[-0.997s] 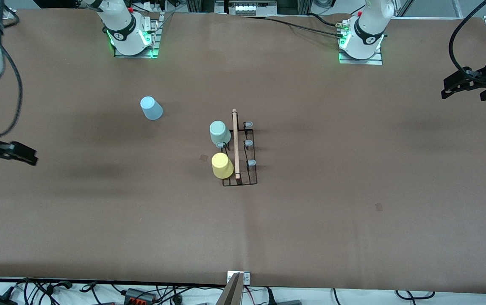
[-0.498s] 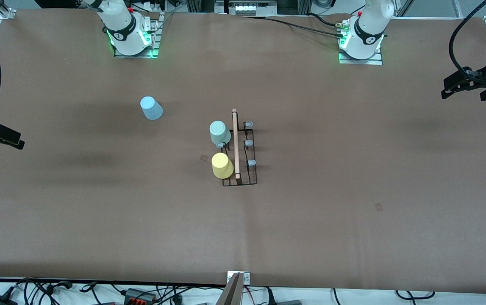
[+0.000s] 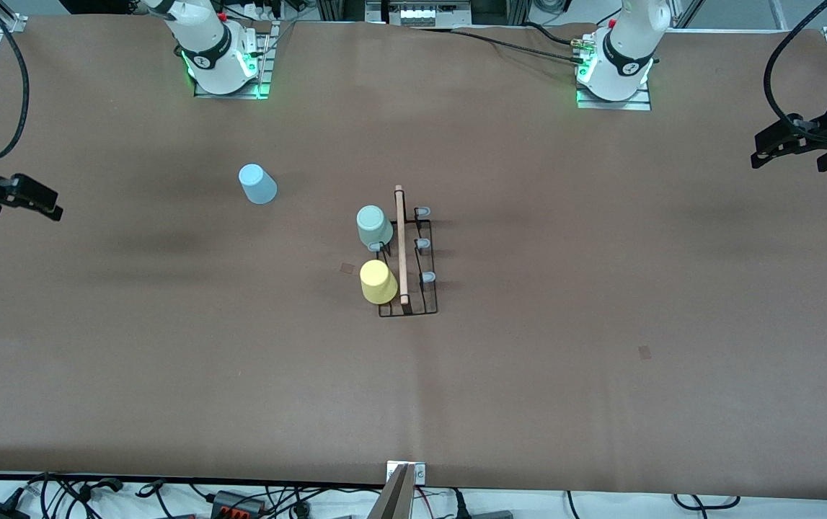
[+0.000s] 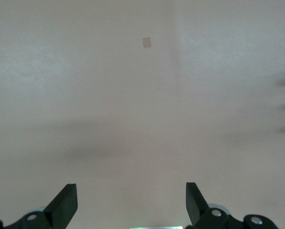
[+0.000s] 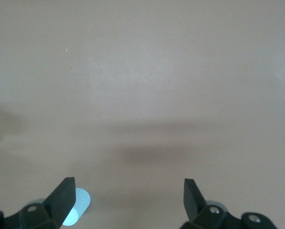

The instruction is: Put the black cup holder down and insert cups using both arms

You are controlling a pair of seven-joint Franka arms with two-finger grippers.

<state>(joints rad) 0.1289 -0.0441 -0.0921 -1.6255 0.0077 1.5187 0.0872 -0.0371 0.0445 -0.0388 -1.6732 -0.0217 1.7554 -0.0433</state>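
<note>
I see black wire cup holder (image 3: 407, 259) mid-bench, green cup (image 3: 373, 226) and yellow cup (image 3: 378, 282) on it | blue cup (image 3: 258, 184) at its 10 o'clock | left hand (image 3: 763, 150), right hand (image 3: 49, 207) both open, empty.

Two white arms, bases bolted to grey slotted plates, green lights lit at each base. A black band with a white logo is seen round each base column. Black cables are routed from the bases and looped to both wrists. Left claw (image 3: 781, 144) and right claw (image 3: 34, 202): matte black, wedge-shaped fingers (image 4: 66, 202), round screw holes at the finger mounts.
</note>
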